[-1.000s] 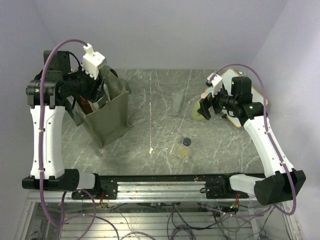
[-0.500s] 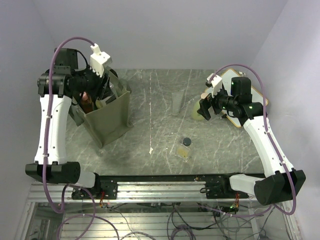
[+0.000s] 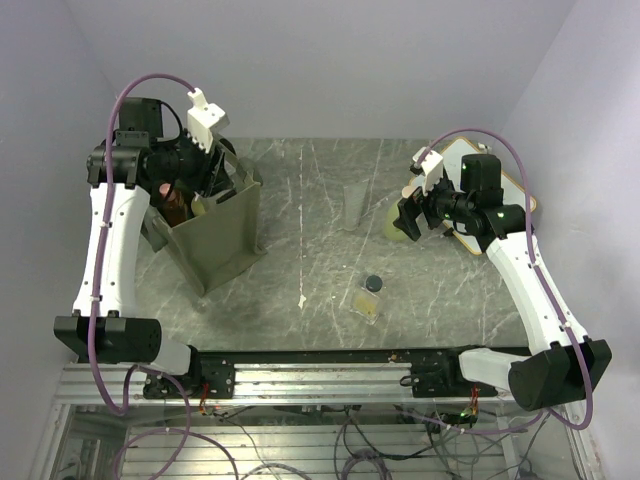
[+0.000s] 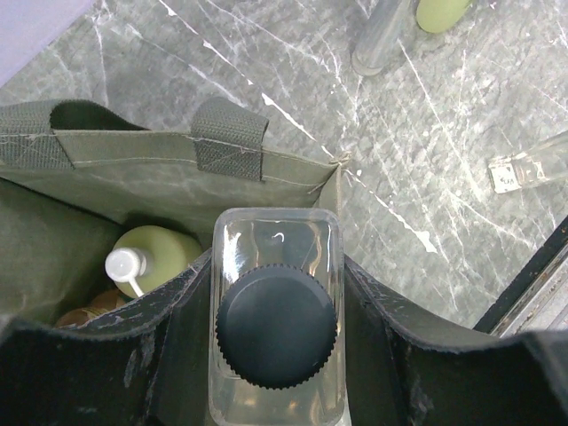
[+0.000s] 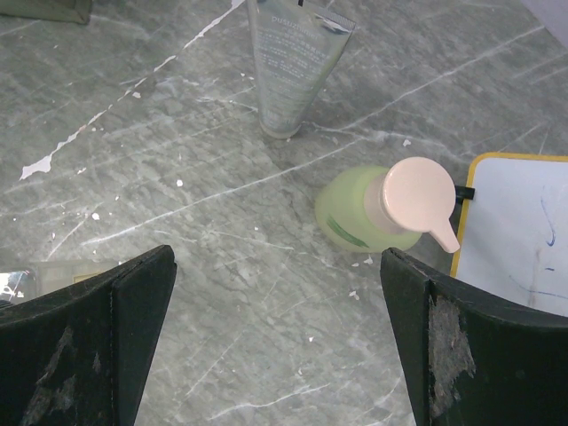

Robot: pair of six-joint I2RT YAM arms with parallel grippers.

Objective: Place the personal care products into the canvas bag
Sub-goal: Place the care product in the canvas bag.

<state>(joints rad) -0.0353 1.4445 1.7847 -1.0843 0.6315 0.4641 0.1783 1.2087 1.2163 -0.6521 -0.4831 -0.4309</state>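
Over canvas bag (image 4: 133, 160): left claw (image 4: 275, 319) clamped on clear square bottle (image 4: 275, 235) | right claw (image 5: 280, 346) apart, near yellow-green bottle (image 5: 355, 213)

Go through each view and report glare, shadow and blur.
Top external: even soft light, faint shadows on the table, the canvas bag dark inside. Left wrist: small glints on the clear square bottle, bag interior in shadow. Right wrist: table sharp, a soft shadow beside the yellow-green bottle, the right tool's fingers dark.
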